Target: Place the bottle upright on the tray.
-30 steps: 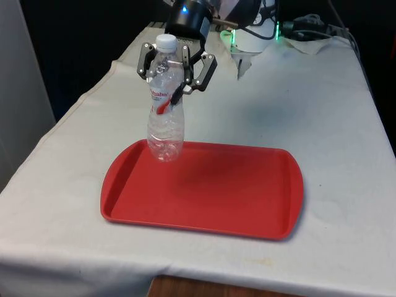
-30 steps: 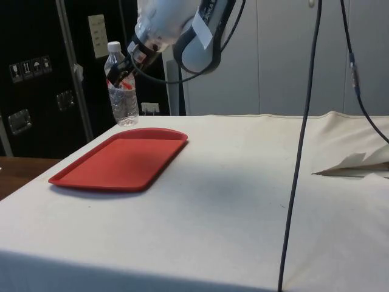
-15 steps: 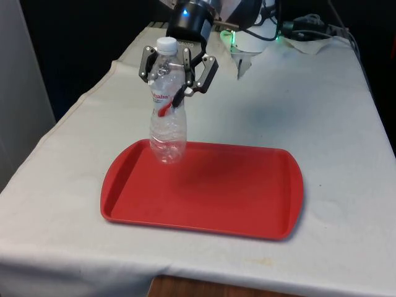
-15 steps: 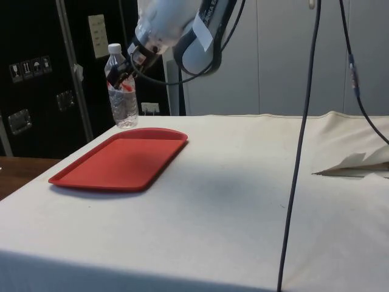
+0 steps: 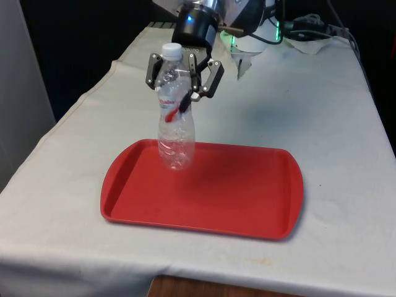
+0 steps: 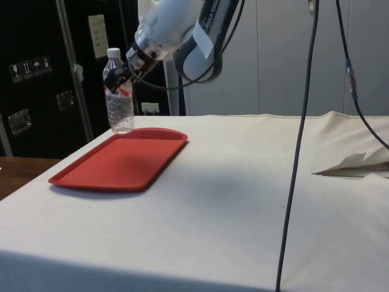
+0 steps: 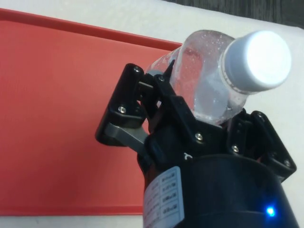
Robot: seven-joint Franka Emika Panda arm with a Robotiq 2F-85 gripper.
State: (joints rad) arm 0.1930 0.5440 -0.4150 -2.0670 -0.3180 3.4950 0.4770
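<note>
- While the black gripper is clamped on its upper body, a clear plastic bottle with a white cap stands nearly upright.
- Its base is at the red tray, near the far corner on the front view's left.
- Whether the base touches the tray cannot be told.
- A white cloth covers the table.

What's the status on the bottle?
End effector shut on bottle, gripping near the neck. Bottle upright over tray, far corner on the front view's left; contact with tray unclear. Nothing in the way.
</note>
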